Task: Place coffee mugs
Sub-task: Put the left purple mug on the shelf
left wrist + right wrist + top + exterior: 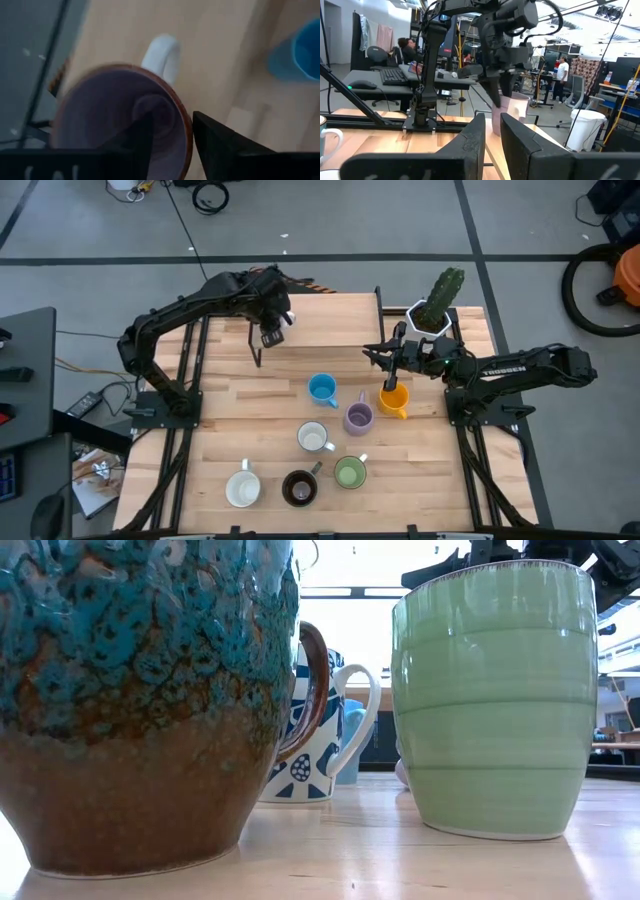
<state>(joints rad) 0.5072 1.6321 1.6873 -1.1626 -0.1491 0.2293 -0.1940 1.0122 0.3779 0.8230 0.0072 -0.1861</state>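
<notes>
Left claw (268, 335): over the far left part of the surface (230, 420). Its fingers are apart, one inside a lilac mug (120, 125) and one outside, with the rim between them and not pinched.
That lilac mug: looks to be standing on the raised board by itself, well apart from the other mugs.
Right claw (394, 368): just beyond the orange mug (393, 400), beside the cactus pot (430, 315). Its fingers are almost together and hold nothing.
Mugs in the middle: blue mug (322, 388), another lilac mug (358, 417), the orange one and a white mug (312, 437).
Mugs near you: a second white mug (242, 488), the dark brown mug (299, 488) and the green mug (349, 473), in a row.
Done so far: you can count eight mugs standing on the surface and the raised board.
Left to do: I think very little; lift the left claw out without tipping the mug.
</notes>
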